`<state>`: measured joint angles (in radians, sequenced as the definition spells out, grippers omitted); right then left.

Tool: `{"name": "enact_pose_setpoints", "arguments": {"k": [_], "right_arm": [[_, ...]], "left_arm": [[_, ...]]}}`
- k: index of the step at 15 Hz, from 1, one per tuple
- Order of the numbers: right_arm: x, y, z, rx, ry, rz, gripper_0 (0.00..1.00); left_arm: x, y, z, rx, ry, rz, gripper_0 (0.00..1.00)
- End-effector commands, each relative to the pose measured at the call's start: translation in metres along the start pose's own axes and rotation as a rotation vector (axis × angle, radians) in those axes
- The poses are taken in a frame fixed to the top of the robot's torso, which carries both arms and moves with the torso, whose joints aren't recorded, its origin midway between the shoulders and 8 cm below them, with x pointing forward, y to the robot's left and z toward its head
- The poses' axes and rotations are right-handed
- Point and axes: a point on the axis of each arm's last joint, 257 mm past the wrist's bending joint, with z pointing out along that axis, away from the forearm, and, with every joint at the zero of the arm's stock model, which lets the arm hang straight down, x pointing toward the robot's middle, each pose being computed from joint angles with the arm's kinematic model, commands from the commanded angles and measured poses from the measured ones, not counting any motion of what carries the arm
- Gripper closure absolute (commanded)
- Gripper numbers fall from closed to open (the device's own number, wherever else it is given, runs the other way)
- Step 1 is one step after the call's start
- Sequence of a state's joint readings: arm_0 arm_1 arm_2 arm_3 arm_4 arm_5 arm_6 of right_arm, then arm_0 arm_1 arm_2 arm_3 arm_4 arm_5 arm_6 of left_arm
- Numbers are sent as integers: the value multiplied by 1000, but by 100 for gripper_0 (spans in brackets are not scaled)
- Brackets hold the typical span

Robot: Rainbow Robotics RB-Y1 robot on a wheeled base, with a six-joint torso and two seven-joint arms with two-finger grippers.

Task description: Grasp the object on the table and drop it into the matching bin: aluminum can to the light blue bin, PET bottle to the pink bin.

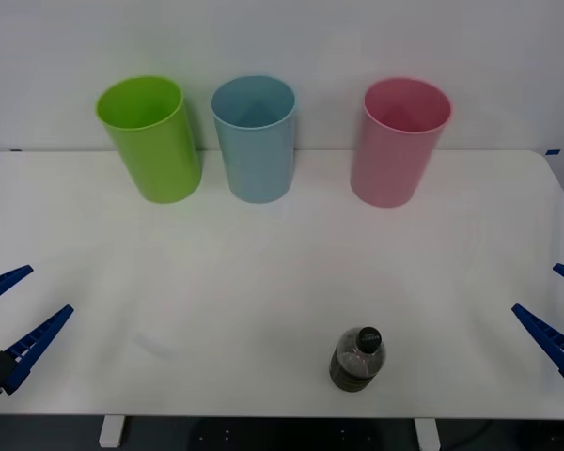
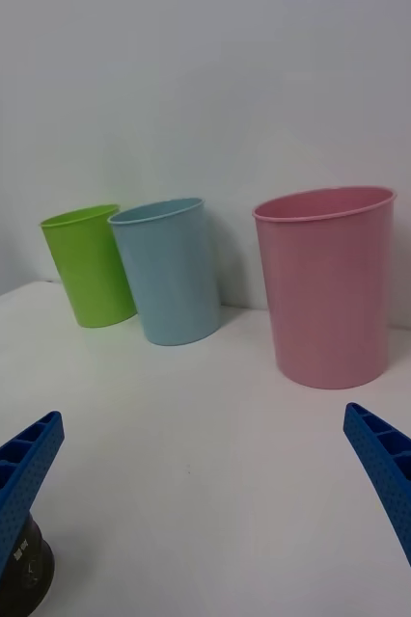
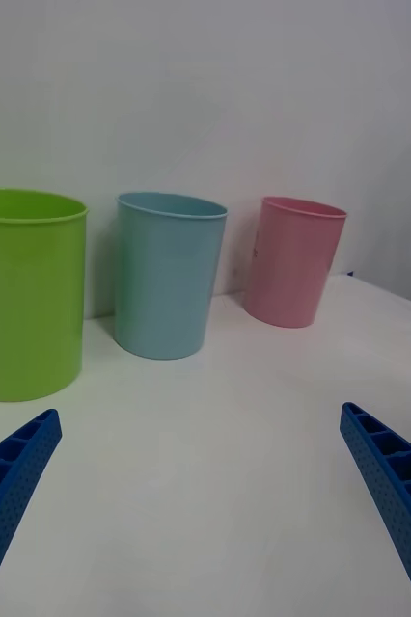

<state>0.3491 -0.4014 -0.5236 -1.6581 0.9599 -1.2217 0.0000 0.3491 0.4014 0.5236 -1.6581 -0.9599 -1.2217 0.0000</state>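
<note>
**Bottle upright near the front edge, both grippers spread wide**

Nearest my front camera stands the PET bottle (image 1: 357, 358), small and upright near the table's front edge, right of centre; its black screw cap is ridged, its clear plastic shoulders give way to a dark brownish lower body; in the right wrist view only its lower part (image 2: 24, 576) peeks out behind a blue finger, so I cannot read the label. I see the left gripper (image 1: 9, 319) low at the left edge, its ribbed blue fingers splayed wide, holding nothing; the right gripper (image 1: 556, 310) is likewise spread, partly cut off by the frame. Along the far edge stand three smooth, slightly tapered plastic cups: a lime green bin (image 1: 149, 139), the light blue bin (image 1: 255, 137), the pink bin (image 1: 399, 141), well apart from the bottle. The table (image 1: 216, 282) is plain white, smooth, round-cornered; a pale bare wall (image 1: 282, 38) rises behind.
</note>
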Motion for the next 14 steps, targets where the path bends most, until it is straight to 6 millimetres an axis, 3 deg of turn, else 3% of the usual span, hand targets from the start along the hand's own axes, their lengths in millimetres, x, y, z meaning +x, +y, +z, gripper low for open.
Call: {"name": "enact_pose_setpoints", "arguments": {"k": [1, 2, 8, 14], "right_arm": [[0, 0, 0, 0, 0, 0, 0], [9, -2, -8, 29, 4, 28, 0], [6, -6, -11, 37, 24, 13, 0], [24, 22, -17, -81, 106, -4, 0]], "left_arm": [[0, 0, 0, 0, 0, 0, 0], [0, 0, 0, 0, 0, 0, 0], [0, 0, 0, 0, 0, 0, 0], [0, 0, 0, 0, 0, 0, 0]]}}
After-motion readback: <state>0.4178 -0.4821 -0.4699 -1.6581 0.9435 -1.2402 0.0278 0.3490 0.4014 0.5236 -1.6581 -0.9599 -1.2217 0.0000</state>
